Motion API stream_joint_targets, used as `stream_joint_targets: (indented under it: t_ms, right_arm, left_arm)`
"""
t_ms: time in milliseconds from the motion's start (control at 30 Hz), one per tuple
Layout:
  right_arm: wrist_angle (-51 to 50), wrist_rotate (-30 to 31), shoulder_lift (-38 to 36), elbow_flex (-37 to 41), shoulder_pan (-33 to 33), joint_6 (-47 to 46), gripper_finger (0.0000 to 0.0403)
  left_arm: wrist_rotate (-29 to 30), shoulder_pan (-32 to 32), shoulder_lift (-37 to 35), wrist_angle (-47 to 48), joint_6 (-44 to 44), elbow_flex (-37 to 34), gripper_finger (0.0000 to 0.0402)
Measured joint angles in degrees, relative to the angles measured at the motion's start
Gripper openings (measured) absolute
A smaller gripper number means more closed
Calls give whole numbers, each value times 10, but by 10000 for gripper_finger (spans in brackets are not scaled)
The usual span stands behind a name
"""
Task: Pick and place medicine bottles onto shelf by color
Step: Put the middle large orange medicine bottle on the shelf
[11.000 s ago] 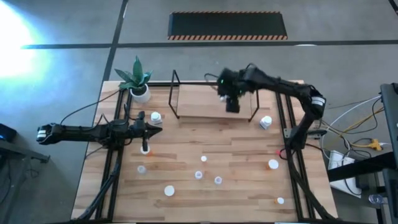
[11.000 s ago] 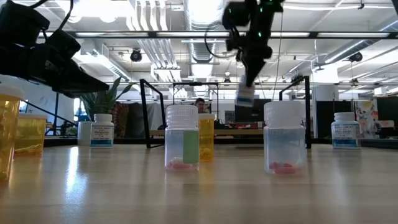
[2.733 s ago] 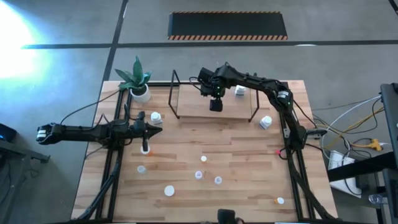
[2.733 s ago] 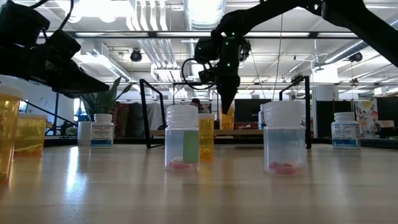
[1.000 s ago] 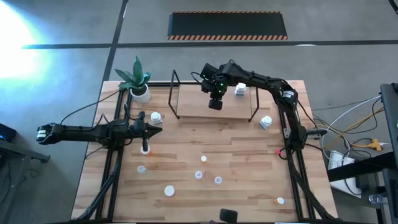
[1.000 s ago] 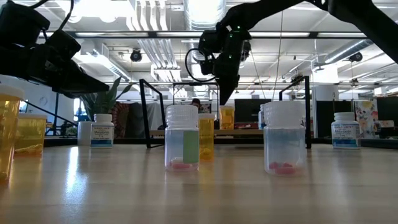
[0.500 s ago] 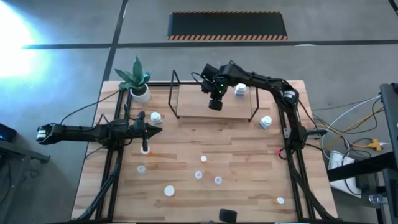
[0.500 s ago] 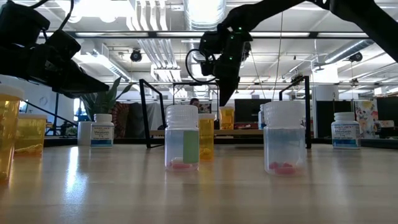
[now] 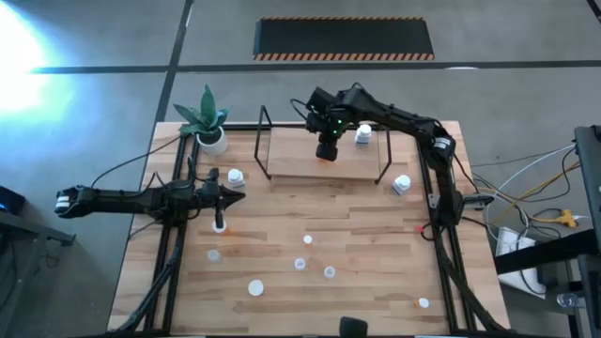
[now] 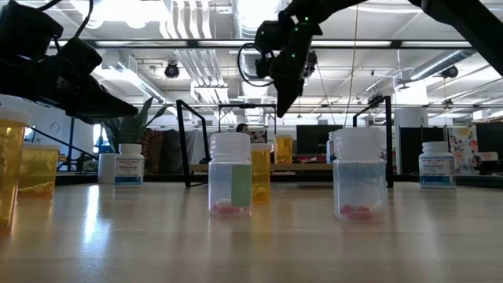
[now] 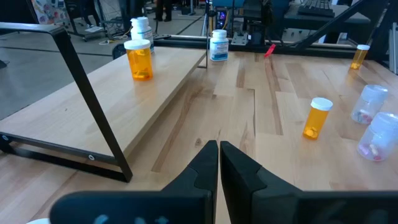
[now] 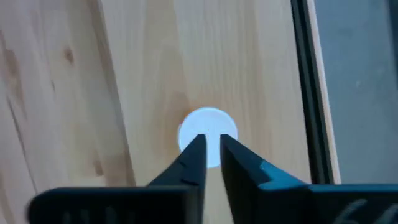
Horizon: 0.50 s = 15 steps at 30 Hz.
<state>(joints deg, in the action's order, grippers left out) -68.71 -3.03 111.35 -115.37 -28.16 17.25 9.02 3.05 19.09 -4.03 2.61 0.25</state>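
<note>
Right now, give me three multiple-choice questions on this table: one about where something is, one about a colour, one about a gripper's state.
1. Where is the right gripper?
A. above the shelf
B. beside the potted plant
C. over the table's front edge

2. What colour is the body of the bottle standing nearest on the shelf in the left wrist view?
A. blue
B. orange
C. green

3. How do the left gripper's jaws stand?
A. wide open
B. clamped on a bottle
C. shut, holding nothing

Answers: 1 A, the high view shows it over the shelf board. 2 B, amber body, white cap. 3 C, the left wrist view shows them together and empty.

floor (image 9: 113,38): grey concrete; mat (image 9: 344,38): dark, striped edge; ceiling (image 10: 196,55): exposed ducts
</note>
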Motion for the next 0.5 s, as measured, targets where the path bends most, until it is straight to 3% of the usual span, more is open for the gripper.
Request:
stream_joint_targets:
  t_ms: [300, 500]
  right_arm:
    - [-44, -4, -2, 20, -5, -10, 203]
    - [-38, 2, -39, 76, 7, -71, 228]
  left_arm:
    - [0, 0, 0, 0, 0, 0, 0]
    - [0, 0, 0, 0, 0, 0, 0]
